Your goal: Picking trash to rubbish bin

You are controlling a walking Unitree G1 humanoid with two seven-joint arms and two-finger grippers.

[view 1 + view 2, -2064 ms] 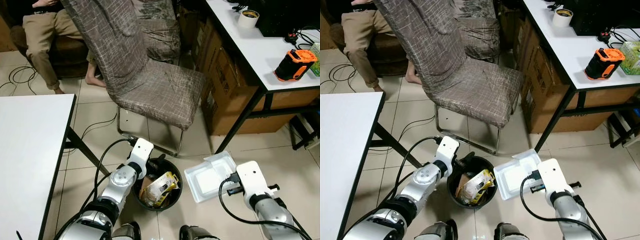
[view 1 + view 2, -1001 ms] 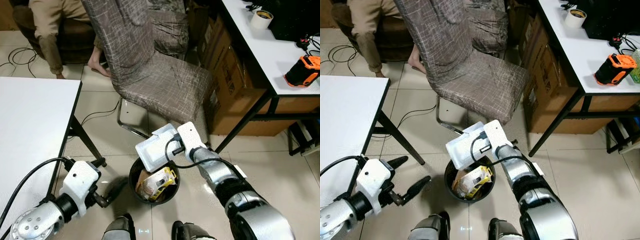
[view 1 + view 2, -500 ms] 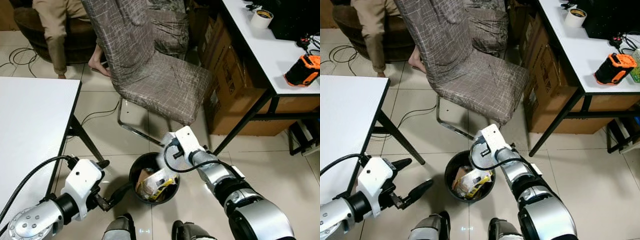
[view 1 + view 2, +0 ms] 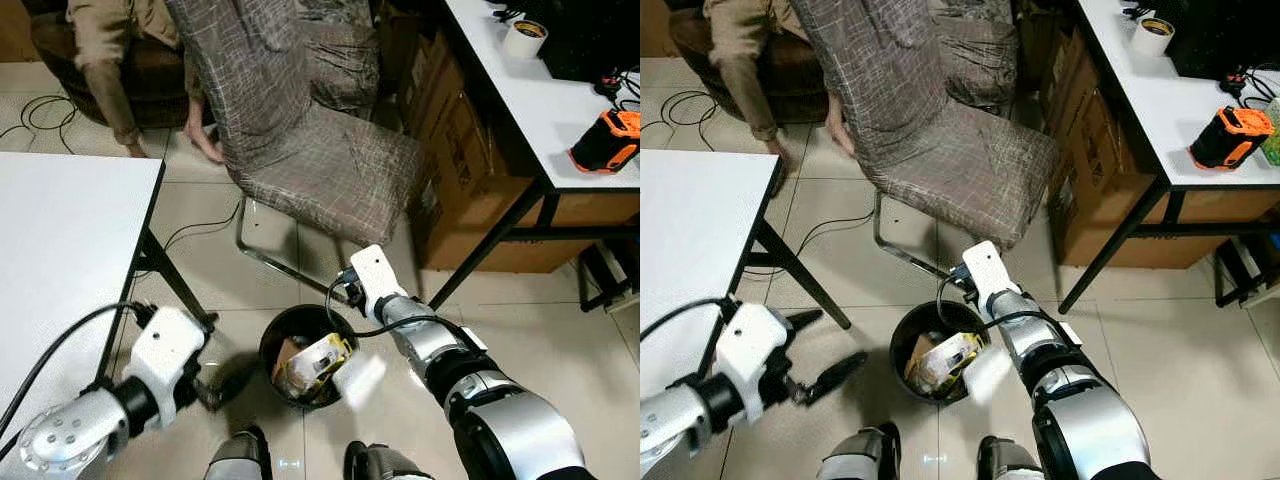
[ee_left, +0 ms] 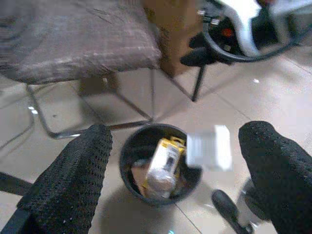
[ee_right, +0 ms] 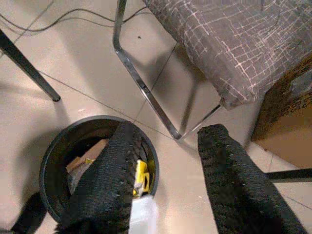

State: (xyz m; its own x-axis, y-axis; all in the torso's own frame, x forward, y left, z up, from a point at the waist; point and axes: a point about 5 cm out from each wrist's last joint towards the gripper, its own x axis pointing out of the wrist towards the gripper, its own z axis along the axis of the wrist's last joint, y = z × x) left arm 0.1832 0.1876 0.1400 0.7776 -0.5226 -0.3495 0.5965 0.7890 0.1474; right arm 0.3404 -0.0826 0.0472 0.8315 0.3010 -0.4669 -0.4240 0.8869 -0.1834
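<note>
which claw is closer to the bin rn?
Right. The right claw hangs open just over the bin, at its rim on the chair side. The left claw, also open, is high over the floor off to the bin's left, pointing at it.

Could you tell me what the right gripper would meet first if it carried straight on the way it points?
Probably the chair's metal leg frame, or the floor by it; the right gripper is open, and depth is unclear.

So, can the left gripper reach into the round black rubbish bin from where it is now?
Probably yes. The left gripper is open, well above and to the left of the round black rubbish bin, with bare floor between them; the right gripper is above the rim.
</note>
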